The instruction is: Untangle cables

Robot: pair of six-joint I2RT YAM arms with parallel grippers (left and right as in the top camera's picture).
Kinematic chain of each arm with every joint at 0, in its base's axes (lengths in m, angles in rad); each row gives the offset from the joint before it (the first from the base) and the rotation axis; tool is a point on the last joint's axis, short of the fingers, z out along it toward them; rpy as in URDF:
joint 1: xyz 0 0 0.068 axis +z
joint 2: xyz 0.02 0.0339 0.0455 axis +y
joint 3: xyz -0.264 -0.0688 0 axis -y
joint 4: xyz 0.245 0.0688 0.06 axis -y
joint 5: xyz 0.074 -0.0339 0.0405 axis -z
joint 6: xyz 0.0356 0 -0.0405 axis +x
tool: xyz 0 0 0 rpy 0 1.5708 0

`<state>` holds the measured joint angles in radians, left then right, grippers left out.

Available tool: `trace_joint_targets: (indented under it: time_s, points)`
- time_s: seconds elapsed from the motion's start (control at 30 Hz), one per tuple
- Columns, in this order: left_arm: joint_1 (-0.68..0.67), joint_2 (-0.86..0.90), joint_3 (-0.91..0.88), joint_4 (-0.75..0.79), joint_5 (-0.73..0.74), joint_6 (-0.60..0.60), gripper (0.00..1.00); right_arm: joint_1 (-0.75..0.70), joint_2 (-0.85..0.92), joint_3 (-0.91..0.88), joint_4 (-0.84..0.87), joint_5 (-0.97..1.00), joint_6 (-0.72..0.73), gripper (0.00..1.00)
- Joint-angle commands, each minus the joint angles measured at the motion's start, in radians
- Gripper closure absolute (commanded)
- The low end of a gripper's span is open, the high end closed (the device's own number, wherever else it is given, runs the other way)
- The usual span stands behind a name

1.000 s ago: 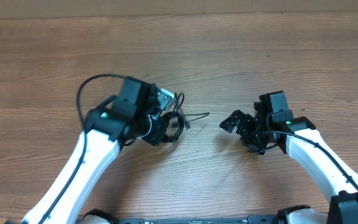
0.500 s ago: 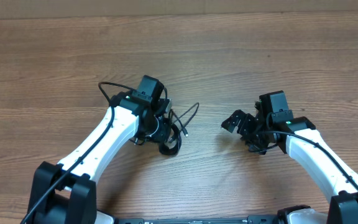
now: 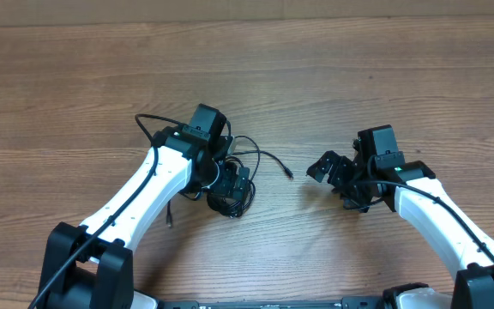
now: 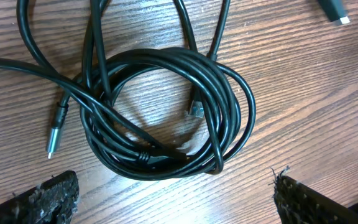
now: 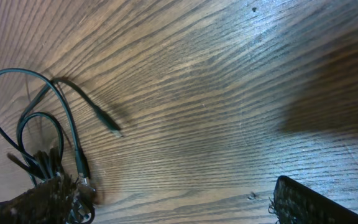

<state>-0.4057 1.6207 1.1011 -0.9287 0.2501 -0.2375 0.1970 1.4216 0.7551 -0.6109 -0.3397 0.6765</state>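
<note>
Jaws wide, glossy coiled cables point(image 4: 154, 163), woodgrain table point(image 4: 303, 93)

Cables point(image 4: 148, 158) heaped on table point(image 3: 247, 69), left of centre.

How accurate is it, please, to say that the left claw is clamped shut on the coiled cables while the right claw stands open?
Not quite: the left wrist view shows the left claw open, its fingers spread wide, clear of the coiled cables. The right claw does stand open.
</note>
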Motion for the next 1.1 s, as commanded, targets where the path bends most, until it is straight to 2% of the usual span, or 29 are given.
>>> trace_joint_targets:
  time_s: [0.0, 0.1, 0.23, 0.4, 0.6, 0.83, 0.97, 1.07]
  points:
    - [-0.003, 0.002, -0.002, -0.001, 0.013, -0.038, 0.0, 0.0, 0.002, -0.009, -0.003, 0.01, -0.003, 0.0]
    - [-0.006, 0.003, -0.002, -0.002, 0.013, -0.127, 0.0, 0.0, 0.002, -0.009, -0.008, 0.01, -0.003, 0.0]
    - [-0.027, 0.003, -0.003, -0.001, 0.013, -0.15, 0.01, 0.0, 0.002, -0.009, -0.009, 0.01, -0.003, 0.0]
    - [-0.065, 0.003, -0.014, 0.003, 0.012, -0.26, 0.0, 0.0, 0.002, -0.009, -0.021, 0.01, -0.003, 0.0]
    - [-0.13, 0.003, -0.034, 0.047, -0.006, -0.268, 0.07, 0.0, 0.002, -0.009, -0.038, 0.01, -0.003, 0.0]
    - [-0.181, 0.003, -0.034, 0.051, -0.181, -0.272, 0.07, 0.0, 0.002, -0.009, -0.08, 0.01, -0.003, 0.0]
    - [-0.186, 0.003, -0.034, 0.042, -0.246, -0.272, 0.2, 0.0, 0.002, -0.009, -0.082, 0.01, -0.003, 0.0]
    - [-0.183, 0.003, -0.034, -0.005, -0.339, -0.315, 0.41, 0.0, 0.002, -0.009, -0.079, 0.01, -0.003, 0.0]
